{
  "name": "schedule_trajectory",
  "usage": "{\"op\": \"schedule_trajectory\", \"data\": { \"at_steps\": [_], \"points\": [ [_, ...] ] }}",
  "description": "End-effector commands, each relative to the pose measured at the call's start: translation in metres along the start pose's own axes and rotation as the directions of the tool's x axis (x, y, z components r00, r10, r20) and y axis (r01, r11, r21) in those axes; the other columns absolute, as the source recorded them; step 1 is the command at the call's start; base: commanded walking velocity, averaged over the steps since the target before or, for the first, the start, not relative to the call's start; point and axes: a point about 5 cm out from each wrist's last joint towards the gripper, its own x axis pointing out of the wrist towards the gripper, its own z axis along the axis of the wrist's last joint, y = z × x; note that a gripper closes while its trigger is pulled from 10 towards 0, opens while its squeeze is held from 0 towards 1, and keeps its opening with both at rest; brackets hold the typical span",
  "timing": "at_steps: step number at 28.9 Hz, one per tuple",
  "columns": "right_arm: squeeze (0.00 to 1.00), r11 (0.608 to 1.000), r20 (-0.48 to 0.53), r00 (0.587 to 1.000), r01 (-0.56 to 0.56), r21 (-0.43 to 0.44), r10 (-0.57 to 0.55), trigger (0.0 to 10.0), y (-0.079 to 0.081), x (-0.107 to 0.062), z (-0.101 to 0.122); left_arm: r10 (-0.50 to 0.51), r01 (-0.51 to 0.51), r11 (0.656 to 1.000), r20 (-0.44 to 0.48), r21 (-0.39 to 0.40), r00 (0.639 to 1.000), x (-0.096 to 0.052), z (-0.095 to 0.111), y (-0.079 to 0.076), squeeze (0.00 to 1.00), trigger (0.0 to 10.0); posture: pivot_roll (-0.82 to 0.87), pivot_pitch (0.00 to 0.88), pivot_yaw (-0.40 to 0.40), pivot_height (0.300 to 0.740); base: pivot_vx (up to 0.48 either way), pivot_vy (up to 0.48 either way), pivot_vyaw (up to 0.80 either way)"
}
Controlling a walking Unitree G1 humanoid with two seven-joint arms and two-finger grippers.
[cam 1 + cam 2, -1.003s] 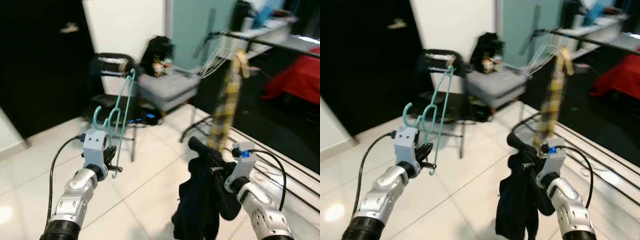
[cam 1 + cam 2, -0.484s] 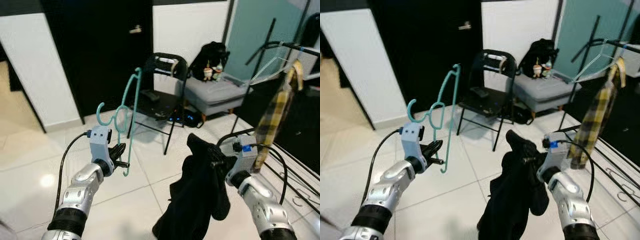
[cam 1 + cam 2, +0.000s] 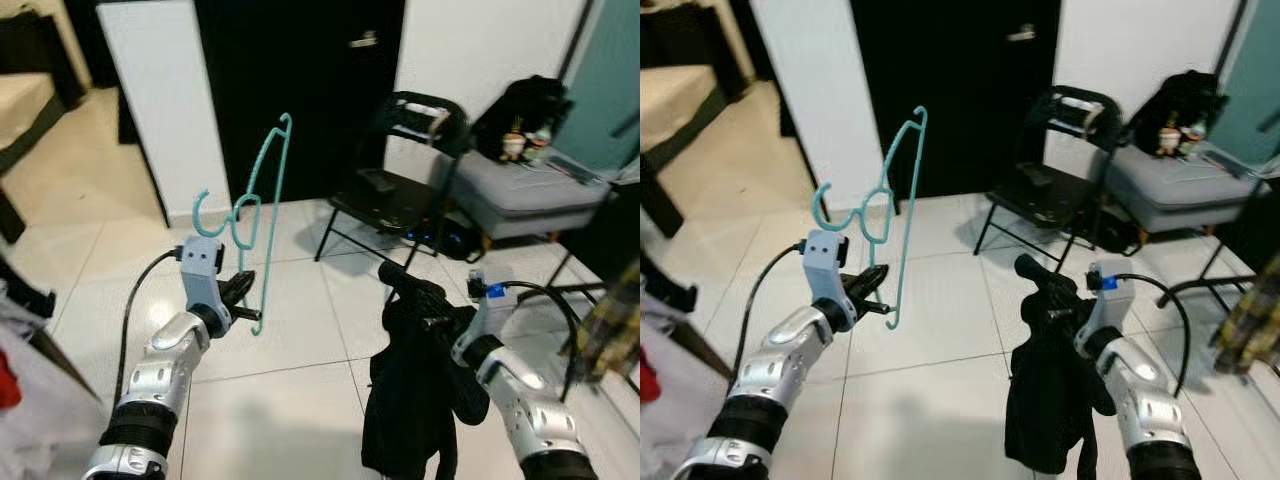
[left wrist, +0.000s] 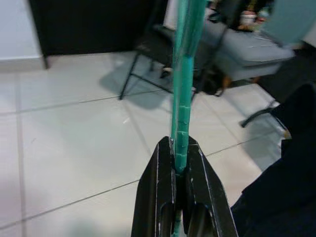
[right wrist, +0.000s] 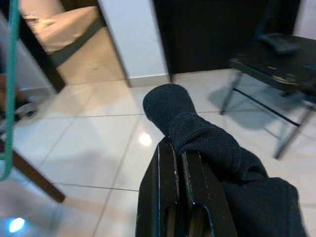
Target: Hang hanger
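Nearest, at the lower left of the head views, the left gripper (image 3: pixel 238 296) pinches the teal hanger (image 3: pixel 262 218) near its lower end; the wrist view shows both black fingers (image 4: pixel 158 187) pressed flat against the plastic bar. The hanger stands nearly upright above the gripper, hook (image 3: pixel 205 212) at centre left of the frame, clear of the floor and touching nothing else. At the lower right, the right gripper (image 3: pixel 432 322) is clamped on a black garment (image 3: pixel 412 410), which droops from the fingers toward the tiles (image 3: pixel 290 400).

Farther back, a black folding chair (image 3: pixel 400 190) stands at upper centre before a dark door (image 3: pixel 300 80), with a grey seat (image 3: pixel 520 185) bearing a black bag (image 3: pixel 525 110) at upper right. A blurred yellow plaid cloth (image 3: pixel 610 330) shows at the right edge; no rail can be made out.

Judging from this, the garment probably has to go on the hanger before anything is hung. To do that well, the left arm should keep the hanger steady and vertical, since the pinch is low and the long bar could swing or twist. The right arm should lift the cloth high enough that it does not drag, and the robot should turn until a rail comes into sight.
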Motion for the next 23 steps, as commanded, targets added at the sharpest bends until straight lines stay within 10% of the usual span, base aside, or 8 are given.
{"op": "schedule_trajectory", "data": {
  "at_steps": [1,14,18,23],
  "points": [
    [0.0,1.0,0.022,1.0,-0.014,-0.009,0.014,10.0,0.002,0.002,0.006,-0.002,0.002,1.0,0.0,-0.002,1.0,-0.001,-0.001,0.002,0.0,10.0,-0.07,0.0,-0.01,0.74,0.0,0.0,0.79],
    [0.0,1.0,0.024,1.0,-0.007,-0.015,0.008,10.0,-0.001,0.0,0.007,-0.023,0.023,1.0,0.014,-0.015,1.0,0.0,0.001,0.0,0.0,10.0,-0.08,0.0,-0.008,0.74,0.0,0.0,0.79],
    [0.0,1.0,0.022,1.0,-0.007,-0.023,0.008,10.0,-0.003,-0.001,0.008,-0.124,0.127,0.989,-0.037,0.072,0.992,0.001,-0.006,-0.02,0.0,10.0,-0.09,0.0,-0.003,0.74,0.0,0.0,0.79],
    [0.0,1.0,0.022,1.0,-0.006,-0.026,0.007,10.0,-0.003,-0.003,0.008,-0.182,0.183,0.983,-0.077,-0.005,0.98,-0.004,-0.013,-0.029,0.0,10.0,-0.09,0.0,0.0,0.74,0.0,0.0,0.79]
  ]
}}
